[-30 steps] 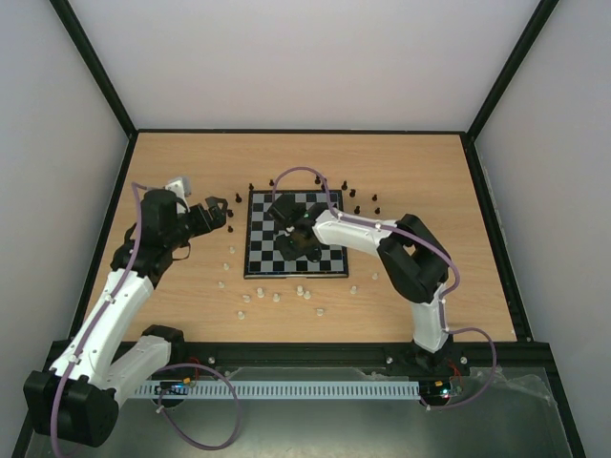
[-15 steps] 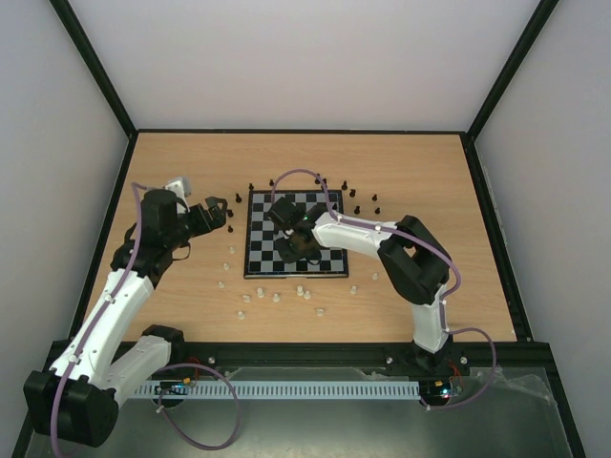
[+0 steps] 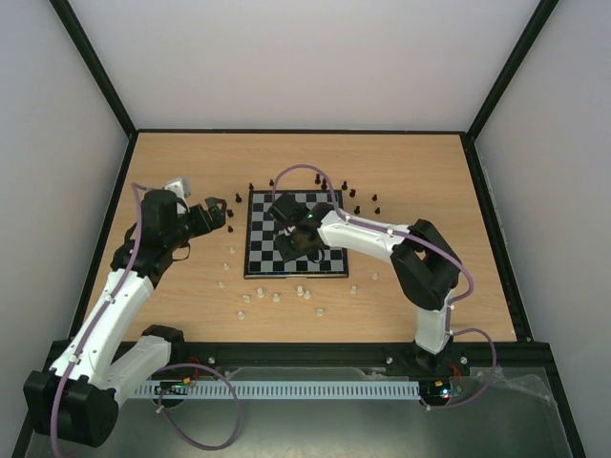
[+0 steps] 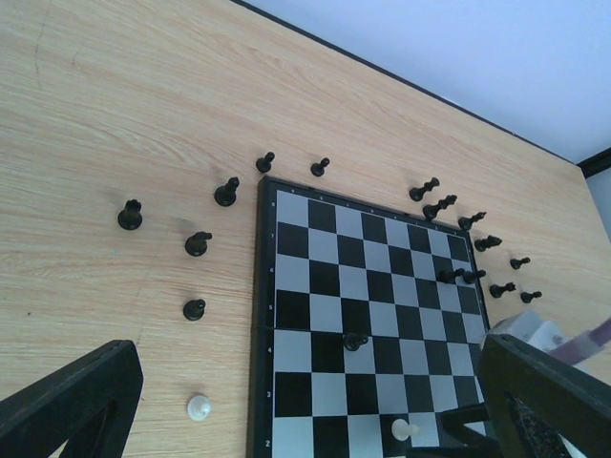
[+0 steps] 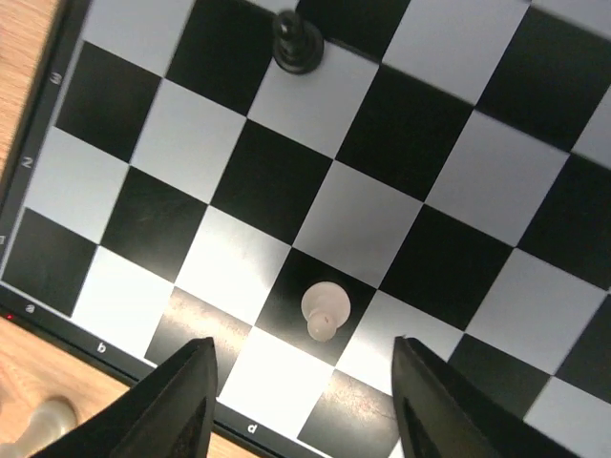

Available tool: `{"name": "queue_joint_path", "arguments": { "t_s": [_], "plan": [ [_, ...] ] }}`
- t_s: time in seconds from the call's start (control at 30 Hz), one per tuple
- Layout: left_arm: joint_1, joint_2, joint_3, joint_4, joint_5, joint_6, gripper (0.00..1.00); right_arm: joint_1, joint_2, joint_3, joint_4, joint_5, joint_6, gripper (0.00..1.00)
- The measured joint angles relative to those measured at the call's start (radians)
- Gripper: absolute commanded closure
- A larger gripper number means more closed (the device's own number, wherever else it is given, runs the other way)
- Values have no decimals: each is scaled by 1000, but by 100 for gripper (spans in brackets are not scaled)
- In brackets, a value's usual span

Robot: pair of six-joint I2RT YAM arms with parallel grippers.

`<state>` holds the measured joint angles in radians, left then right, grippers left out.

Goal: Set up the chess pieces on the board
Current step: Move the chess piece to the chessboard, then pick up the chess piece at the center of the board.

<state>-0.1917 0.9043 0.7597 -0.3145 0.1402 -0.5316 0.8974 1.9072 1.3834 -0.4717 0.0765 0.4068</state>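
Note:
The board (image 3: 263, 260) lies mid-table, and my right gripper (image 3: 293, 246) hangs low over its near rows. In the right wrist view a cream-white pawn (image 5: 325, 308) stands alone on a black square by the board's near edge. My right gripper (image 5: 304, 386) is open, its fingertips (image 5: 181, 401) well apart from the pawn on both sides. A black pawn (image 5: 297, 43) stands a few squares further in. My left gripper (image 3: 218, 212) hovers open left of the board, nothing between its fingers (image 4: 72, 401). The left wrist view shows the board (image 4: 315, 286), that black pawn (image 4: 355, 340) and the white pawn (image 4: 404, 429).
Black pieces (image 3: 351, 194) are scattered on the wood behind and right of the board, and others (image 4: 198, 243) to its left. Several white pieces (image 3: 277, 297) lie on the table in front of the board, one (image 4: 198, 407) near its left edge. Two black pieces (image 4: 460, 276) stand on the board's far right squares.
My right gripper has opened and let go of the white pawn, which now stands free on the board. The right arm's elbow shifted slightly right. The left arm has not moved.

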Motion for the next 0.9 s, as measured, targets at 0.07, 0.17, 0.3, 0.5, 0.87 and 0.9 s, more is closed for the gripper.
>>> {"name": "queue_joint_path", "arguments": {
  "t_s": [0.07,0.17,0.3,0.5,0.87,0.9],
  "plan": [
    [0,0,1,-6,-4,0,1,0,-18,1,-2,6,-1,33],
    [0,1,14,-18,-10,-4,1,0,-57,3,-3,27,-6,1],
    [0,11,55,-24,-14,-9,1,-5,-127,-3,5,68,4,1],
    [-2,75,106,-19,0,-27,0,-57,-230,-15,-10,171,71,1],
    [-6,181,144,-4,78,-74,0,-99,-355,-156,-15,283,124,1],
    [-7,176,147,2,77,-74,0,-106,-362,-156,-20,287,131,1]
  ]
}}
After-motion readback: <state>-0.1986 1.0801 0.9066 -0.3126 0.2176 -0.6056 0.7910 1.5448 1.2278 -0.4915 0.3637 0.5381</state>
